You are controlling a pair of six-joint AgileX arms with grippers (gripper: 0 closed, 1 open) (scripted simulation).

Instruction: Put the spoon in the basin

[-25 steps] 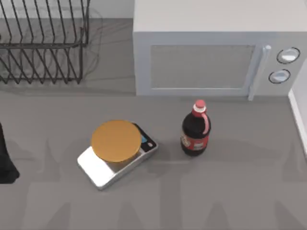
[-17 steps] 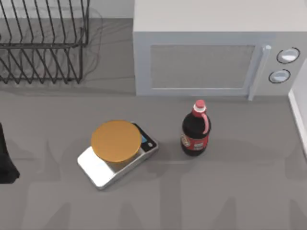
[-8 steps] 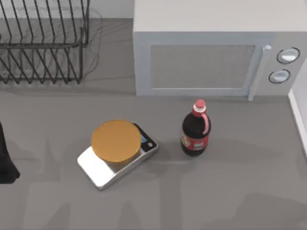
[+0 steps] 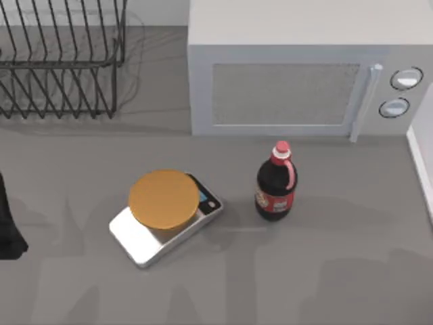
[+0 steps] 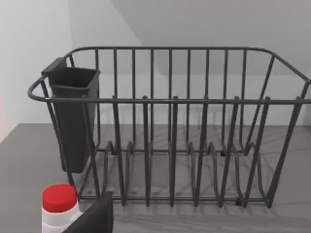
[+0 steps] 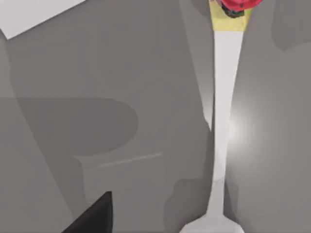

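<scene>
Right wrist view looks down on the spoon (image 6: 221, 145), its pale handle up above the grey table (image 6: 97, 73); whether either gripper is open, I cannot tell.

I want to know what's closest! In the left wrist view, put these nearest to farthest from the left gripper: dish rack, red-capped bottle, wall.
From the left gripper:
1. the red-capped bottle, right beside it.
2. the dish rack, standing beyond it.
3. the wall, behind the rack.
</scene>
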